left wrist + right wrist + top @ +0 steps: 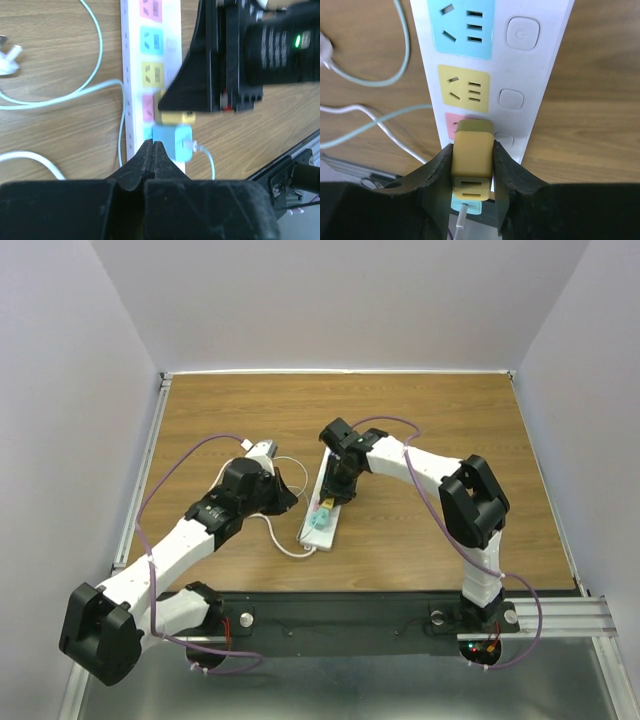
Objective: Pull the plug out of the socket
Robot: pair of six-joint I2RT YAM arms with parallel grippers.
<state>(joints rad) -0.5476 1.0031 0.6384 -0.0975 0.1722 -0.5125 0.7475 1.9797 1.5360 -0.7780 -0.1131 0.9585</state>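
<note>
Wood-grain table, pale matte walls enclosing it. Glossy white slab socket lying mid-table, toward near edge. Right gripper clamping boxy yellow plug. Left gripper sitting clenched, empty, beside blue plug.

The socket, a long white strip with cyan, yellow and pink outlet faces, lies flat on the bench, running roughly 12 to 6 o'clock in the top view. The plug, a squat yellow block, sits in the pink outlet toward the 6 o'clock end.
</note>
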